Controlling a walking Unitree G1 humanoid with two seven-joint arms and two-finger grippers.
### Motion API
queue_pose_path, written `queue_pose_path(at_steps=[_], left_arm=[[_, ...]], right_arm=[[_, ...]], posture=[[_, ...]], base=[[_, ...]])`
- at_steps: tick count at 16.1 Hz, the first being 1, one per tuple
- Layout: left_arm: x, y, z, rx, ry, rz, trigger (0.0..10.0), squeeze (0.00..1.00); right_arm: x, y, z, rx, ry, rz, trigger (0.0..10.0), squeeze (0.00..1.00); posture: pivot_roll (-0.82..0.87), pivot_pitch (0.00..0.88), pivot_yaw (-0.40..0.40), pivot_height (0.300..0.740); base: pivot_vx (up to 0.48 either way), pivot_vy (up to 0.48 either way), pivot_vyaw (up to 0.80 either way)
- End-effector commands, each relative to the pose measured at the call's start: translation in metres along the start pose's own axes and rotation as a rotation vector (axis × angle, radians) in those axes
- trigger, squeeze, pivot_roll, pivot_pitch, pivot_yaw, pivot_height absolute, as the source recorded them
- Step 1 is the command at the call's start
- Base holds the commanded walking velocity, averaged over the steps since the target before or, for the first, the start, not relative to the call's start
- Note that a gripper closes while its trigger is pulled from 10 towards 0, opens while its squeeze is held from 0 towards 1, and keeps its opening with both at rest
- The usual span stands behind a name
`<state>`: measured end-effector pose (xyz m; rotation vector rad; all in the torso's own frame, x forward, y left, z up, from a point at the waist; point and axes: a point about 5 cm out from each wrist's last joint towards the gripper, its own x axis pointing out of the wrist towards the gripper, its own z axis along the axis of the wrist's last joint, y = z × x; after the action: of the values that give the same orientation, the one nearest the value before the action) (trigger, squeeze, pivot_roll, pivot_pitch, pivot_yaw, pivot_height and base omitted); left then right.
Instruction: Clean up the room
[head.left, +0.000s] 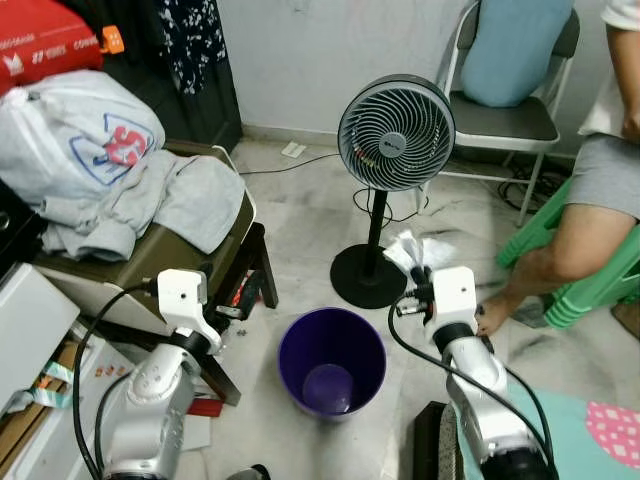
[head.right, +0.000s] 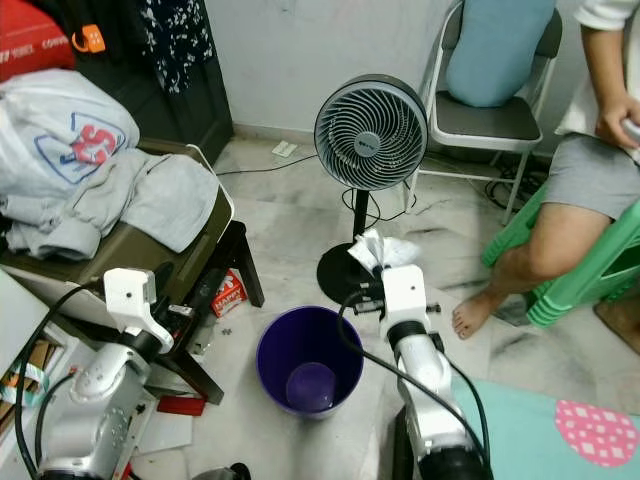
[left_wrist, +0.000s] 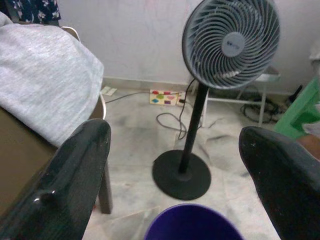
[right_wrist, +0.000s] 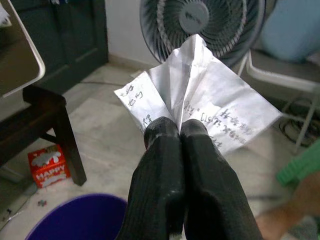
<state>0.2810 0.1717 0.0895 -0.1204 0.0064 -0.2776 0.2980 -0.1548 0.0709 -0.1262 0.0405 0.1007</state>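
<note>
A purple bin (head.left: 331, 360) stands on the floor between my two arms, with nothing in it. My right gripper (right_wrist: 180, 131) is shut on a crumpled white paper (right_wrist: 195, 92) with handwriting, held above and just to the right of the bin's rim; the same paper (head.left: 415, 249) shows above my right wrist. My left gripper (left_wrist: 175, 145) is open, its fingers (left_wrist: 75, 175) wide apart with nothing between them, to the left of the bin.
A standing fan (head.left: 394, 135) is right behind the bin. On the left, a chair (head.left: 190, 250) holds grey clothes (head.left: 130, 190). A person sits at right on a green stool (head.left: 590, 285), bare foot (head.left: 492, 315) near my right arm. A red box (right_wrist: 47, 164) lies under the chair.
</note>
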Motion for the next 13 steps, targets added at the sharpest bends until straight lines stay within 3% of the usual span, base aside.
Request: queue_pose_path(at_steps=[1, 5, 8, 13], left_arm=[[0.000, 0.009, -0.002, -0.002, 0.024, 0.023, 10.0, 0.00], [0.005, 0.020, 0.005, 0.009, -0.007, 0.087, 10.0, 0.00], [-0.004, 0.020, -0.001, 0.019, 0.010, 0.084, 10.0, 0.00], [-0.005, 0.018, -0.001, -0.010, 0.002, 0.103, 10.0, 0.00]], right_arm=[[0.001, 0.001, 0.007, 0.023, -0.027, -0.018, 10.0, 0.00], [0.003, -0.001, 0.014, -0.012, -0.042, 0.017, 10.0, 0.00], [0.003, -0.003, 0.010, -0.003, -0.024, 0.006, 10.0, 0.00], [0.009, -0.002, 0.016, -0.022, -0.028, 0.025, 10.0, 0.00]], posture=[[-0.05, 0.100, 0.065, 0.740], [-0.04, 0.119, 0.039, 0.740], [-0.01, 0.134, 0.047, 0.740], [0.00, 0.156, 0.014, 0.740]], base=[[0.000, 0.000, 0.00], [0.000, 0.000, 0.00], [0.000, 0.000, 0.80], [0.000, 0.000, 0.71]])
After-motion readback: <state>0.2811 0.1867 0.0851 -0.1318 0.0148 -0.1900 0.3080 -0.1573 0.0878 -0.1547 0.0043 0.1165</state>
